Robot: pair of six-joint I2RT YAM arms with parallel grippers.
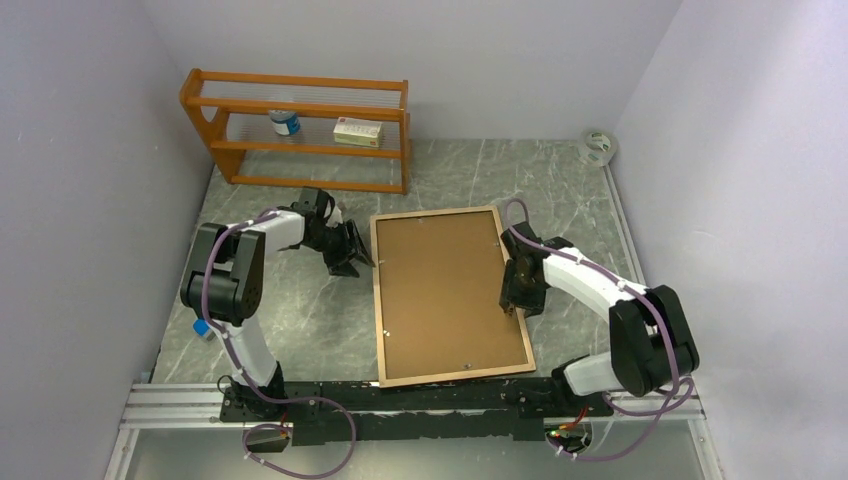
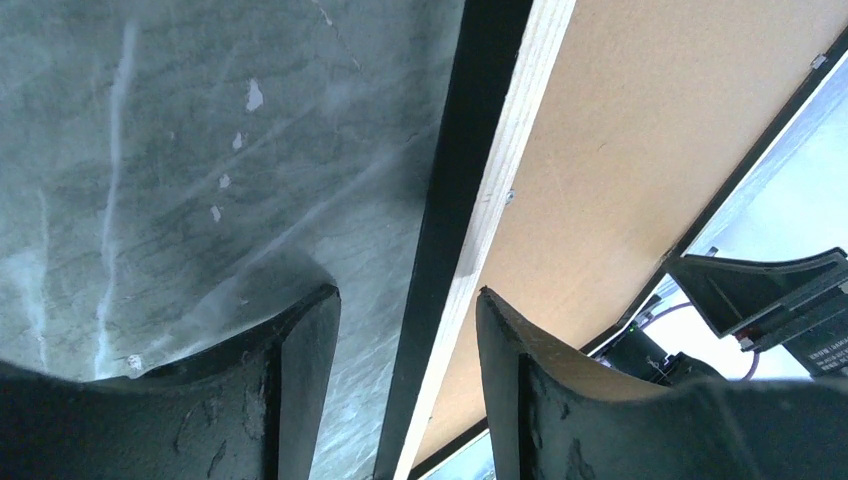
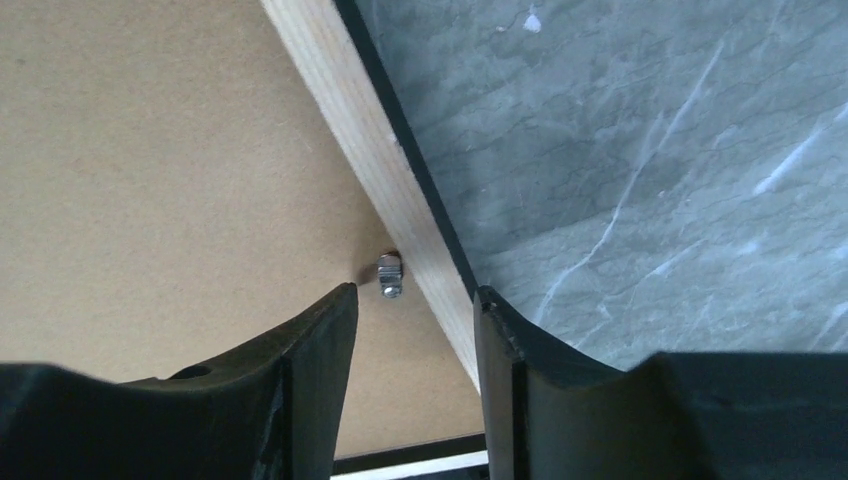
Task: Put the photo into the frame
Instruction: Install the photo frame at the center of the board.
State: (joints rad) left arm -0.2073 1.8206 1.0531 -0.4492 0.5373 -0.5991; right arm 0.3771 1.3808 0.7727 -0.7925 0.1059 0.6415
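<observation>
Pale wood, brown board, stone-look table

The frame (image 3: 388, 190) shows a raw, light wood reverse with fine grain and a thin matt black edge; inside it the backing board (image 1: 450, 295) is flat brown fibreboard, dull and faintly speckled. A small bright metal clip (image 3: 389, 275) sits on the board at the rim. The table (image 1: 300, 320) is smooth grey with white marble veining and a soft sheen. At 11 o'clock, the shelf rack (image 1: 300, 150) is orange-brown varnished wood, slightly glossy. The left gripper (image 2: 408, 310) and right gripper (image 3: 415, 295) have matt black plastic fingers, scuffed and scratched – at 6 o'clock a brushed metal rail (image 1: 170, 405) lines the table edge
</observation>
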